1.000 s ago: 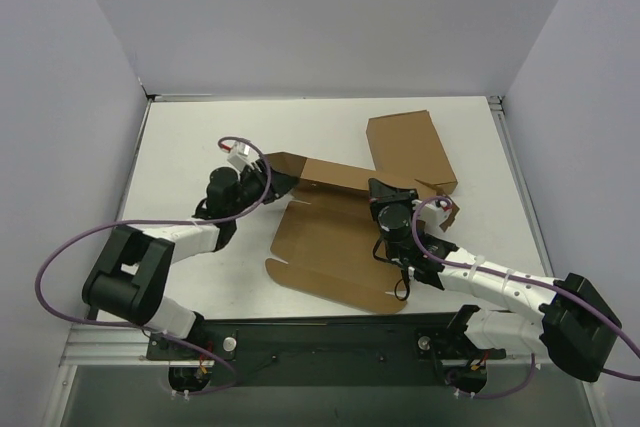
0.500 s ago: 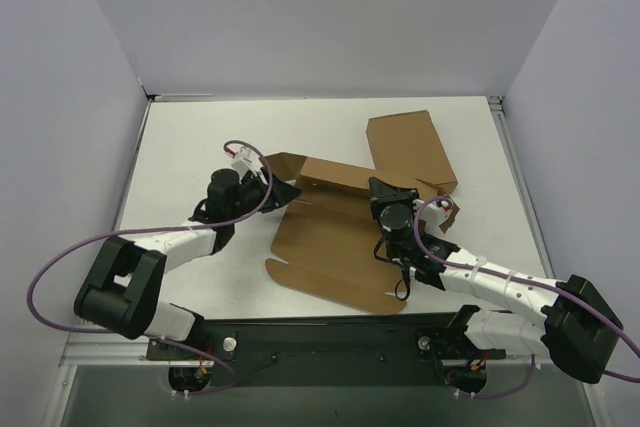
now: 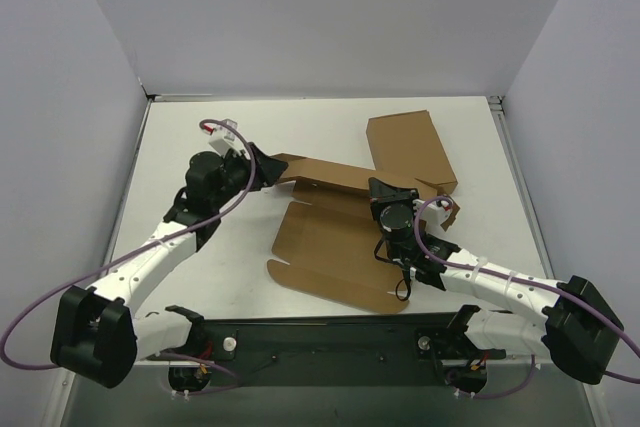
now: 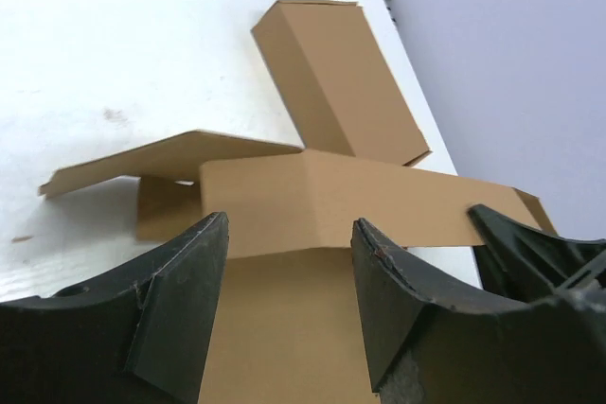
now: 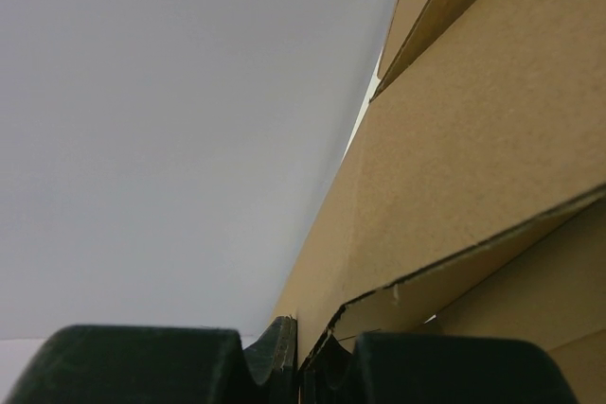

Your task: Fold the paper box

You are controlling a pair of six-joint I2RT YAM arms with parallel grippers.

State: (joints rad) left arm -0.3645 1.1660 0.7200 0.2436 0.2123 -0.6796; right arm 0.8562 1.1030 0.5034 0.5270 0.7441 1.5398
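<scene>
Paper box (image 3: 330,242), half-formed, at the middle of the table (image 3: 180,137), between both arms.
Base panel lies flat; rear wall stands raised, a separate folded box lying toward the far right. Right gripper (image 3: 388,190) is closed tight, apparently pinching the rear wall's edge, likely to hold it upright. Left gripper (image 4: 289,234) hovers just beside the left end flap, jaws wide and empty, probably placed to fold that flap inward.

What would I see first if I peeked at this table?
A big flat brown cardboard cut-out with loose flaps sprawls across the middle of the white table, one long panel standing up. The right gripper pinches that panel's end, while the open left gripper faces its other end. A tidy folded brown carton lies behind, toward the far right.
</scene>
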